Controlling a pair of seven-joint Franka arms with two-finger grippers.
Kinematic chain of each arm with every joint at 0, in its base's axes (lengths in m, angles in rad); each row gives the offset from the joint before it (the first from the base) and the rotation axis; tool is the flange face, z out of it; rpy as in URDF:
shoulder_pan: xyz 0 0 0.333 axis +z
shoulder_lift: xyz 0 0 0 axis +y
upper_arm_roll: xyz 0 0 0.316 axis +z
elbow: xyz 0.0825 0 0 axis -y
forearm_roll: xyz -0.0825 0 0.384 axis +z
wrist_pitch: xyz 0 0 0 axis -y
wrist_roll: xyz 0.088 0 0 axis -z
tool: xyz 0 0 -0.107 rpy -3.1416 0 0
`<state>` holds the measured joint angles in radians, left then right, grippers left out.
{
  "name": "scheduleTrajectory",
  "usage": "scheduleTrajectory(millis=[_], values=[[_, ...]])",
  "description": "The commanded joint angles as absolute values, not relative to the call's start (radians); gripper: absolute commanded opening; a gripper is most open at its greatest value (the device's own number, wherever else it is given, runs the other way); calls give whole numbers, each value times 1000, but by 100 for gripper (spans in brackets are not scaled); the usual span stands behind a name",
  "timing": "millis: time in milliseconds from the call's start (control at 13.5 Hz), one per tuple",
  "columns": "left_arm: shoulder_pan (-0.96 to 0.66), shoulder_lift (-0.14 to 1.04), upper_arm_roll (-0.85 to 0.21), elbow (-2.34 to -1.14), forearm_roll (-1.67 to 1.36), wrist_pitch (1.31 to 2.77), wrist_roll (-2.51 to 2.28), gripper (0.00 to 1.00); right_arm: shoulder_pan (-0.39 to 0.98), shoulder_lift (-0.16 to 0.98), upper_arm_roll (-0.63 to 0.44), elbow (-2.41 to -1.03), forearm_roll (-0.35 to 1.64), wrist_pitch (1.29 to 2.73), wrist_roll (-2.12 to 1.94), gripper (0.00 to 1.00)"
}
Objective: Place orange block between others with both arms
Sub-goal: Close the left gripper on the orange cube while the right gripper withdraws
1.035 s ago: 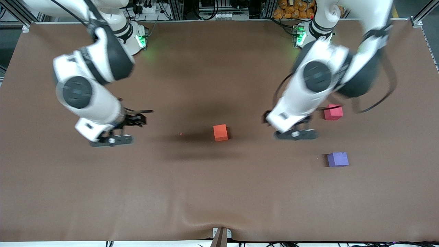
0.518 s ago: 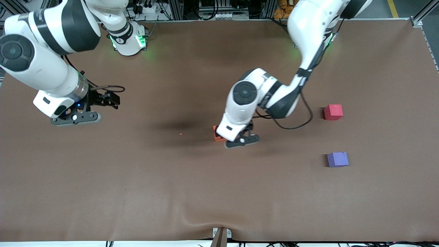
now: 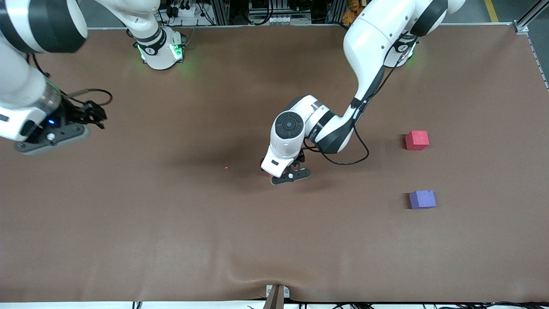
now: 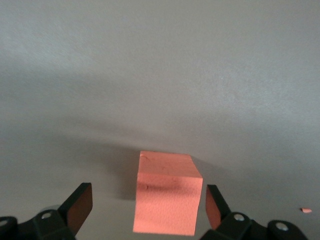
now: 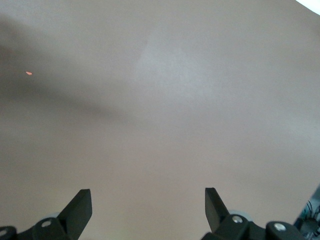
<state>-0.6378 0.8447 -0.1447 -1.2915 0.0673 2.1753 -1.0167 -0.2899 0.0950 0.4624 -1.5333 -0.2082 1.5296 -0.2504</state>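
left end effector [image 4: 145, 207] is coming down above the orange block [image 4: 167, 200], fingers apart. right end effector [image 5: 145, 207] waits over bare table [image 3: 171, 240], fingers apart

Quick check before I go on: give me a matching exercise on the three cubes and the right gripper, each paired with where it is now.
Things:
1. orange block
2. pinkish-red cube
3. purple-blue cube
4. right gripper

Places or states:
A. toward the left arm's end of the table, nearest the front camera of the three cubes
B. open over bare brown table at the right arm's end
C. mid-table, below the open fingers of the left gripper, not yet gripped
D. toward the left arm's end, farther from the front camera than the purple-blue one

Pairs: 1-C, 2-D, 3-A, 4-B
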Motion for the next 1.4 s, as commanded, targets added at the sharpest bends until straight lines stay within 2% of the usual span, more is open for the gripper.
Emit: scheduleTrajectory(millis=[0, 74, 148, 222, 518, 665, 961, 1035, 1109, 1183, 1257, 1331], values=[[-650, 865, -138, -1258, 89, 2195, -1048, 100, -313, 83, 479, -1505, -207, 1479, -256, 100], [-650, 867, -138, -1258, 89, 2207, -1048, 100, -324, 77, 477, -1505, -175, 1479, -224, 100], [-652, 876, -137, -1258, 89, 2213, -1046, 100, -349, 71, 479, -1505, -120, 1479, -172, 72], [-658, 882, -137, -1258, 90, 2218, -1045, 100, -369, 71, 479, -1505, -71, 1477, -122, 60], [-667, 900, -137, -1258, 91, 2221, -1035, 100, -377, 71, 479, -1505, -48, 1477, -95, 63], [-678, 902, -137, -1264, 92, 2221, -1035, 100, -376, 69, 480, -1505, -48, 1476, -95, 68], [-680, 917, -137, -1269, 92, 2221, -1035, 99, -374, 52, 482, -1505, -48, 1468, -95, 69], [-680, 917, -137, -1270, 94, 2221, -1029, 72, -374, 38, 480, -1505, -48, 1467, -95, 69], [-678, 919, -137, -1270, 94, 2221, -1010, 39, -374, 31, 480, -1505, -48, 1466, -95, 69], [-673, 916, -137, -1269, 92, 2221, -985, 10, -376, 29, 480, -1505, -48, 1466, -94, 69], [-667, 908, -137, -1269, 92, 2221, -967, 0, -376, 29, 479, -1505, -48, 1466, -94, 71], [-660, 893, -137, -1269, 94, 2217, -956, 0, -374, 29, 480, -1505, -46, 1468, -94, 74]])
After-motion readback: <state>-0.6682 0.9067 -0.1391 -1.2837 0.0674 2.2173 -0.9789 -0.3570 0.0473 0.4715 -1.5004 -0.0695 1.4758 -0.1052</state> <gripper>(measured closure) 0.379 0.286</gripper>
